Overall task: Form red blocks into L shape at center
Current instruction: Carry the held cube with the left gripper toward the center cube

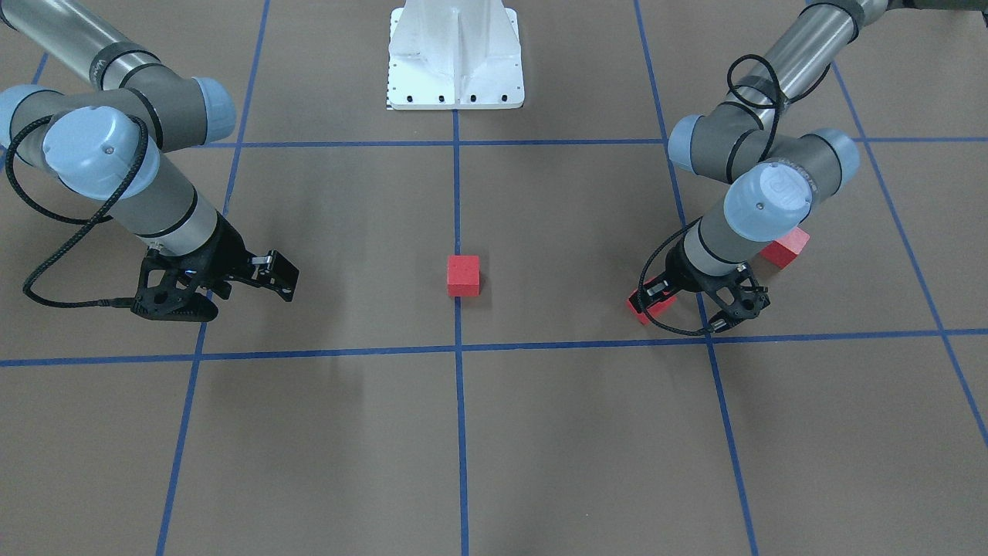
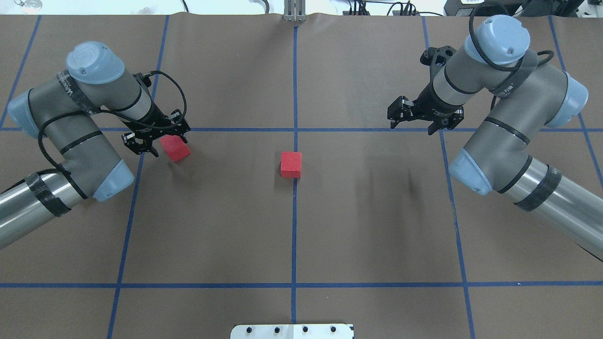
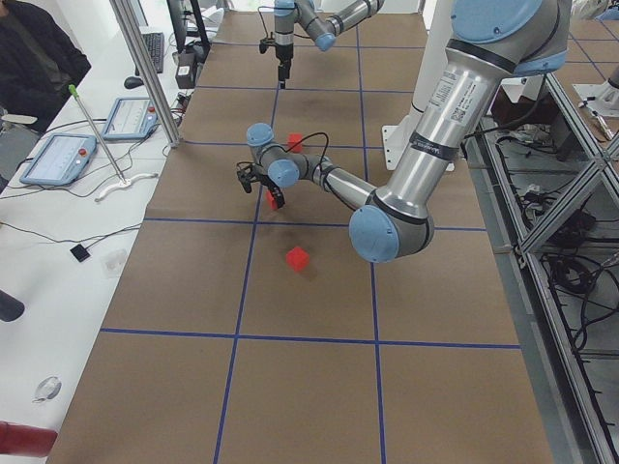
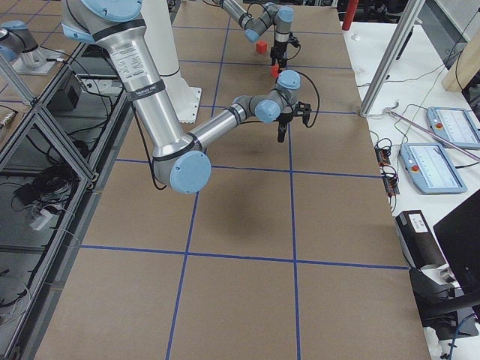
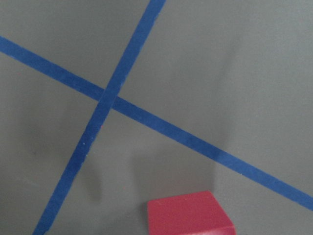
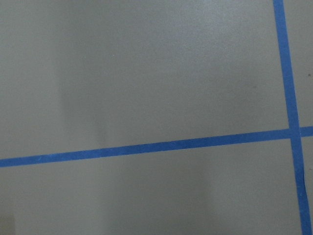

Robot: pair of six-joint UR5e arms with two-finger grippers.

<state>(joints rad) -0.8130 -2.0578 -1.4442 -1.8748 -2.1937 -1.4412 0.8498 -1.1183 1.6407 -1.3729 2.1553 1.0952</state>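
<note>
**One block at center, two out left**

The first block (image 1: 786, 247) lies at the far left, partly hidden behind the left arm (image 1: 764, 202). Right of it, and farther from the robot, the left gripper (image 2: 151, 142) hangs low with the second block (image 2: 175, 148) at its fingertips, turned askew. The fingers do not clamp it yet. Both blocks are well apart from the center. There the third block (image 2: 290, 164) sits flat across the middle line (image 2: 295, 84), mostly on its left side. At the right, the right gripper (image 2: 413, 123) hovers above a cross line (image 2: 358, 129) of blue tape, with its fingers spread and nothing held between them.
</note>
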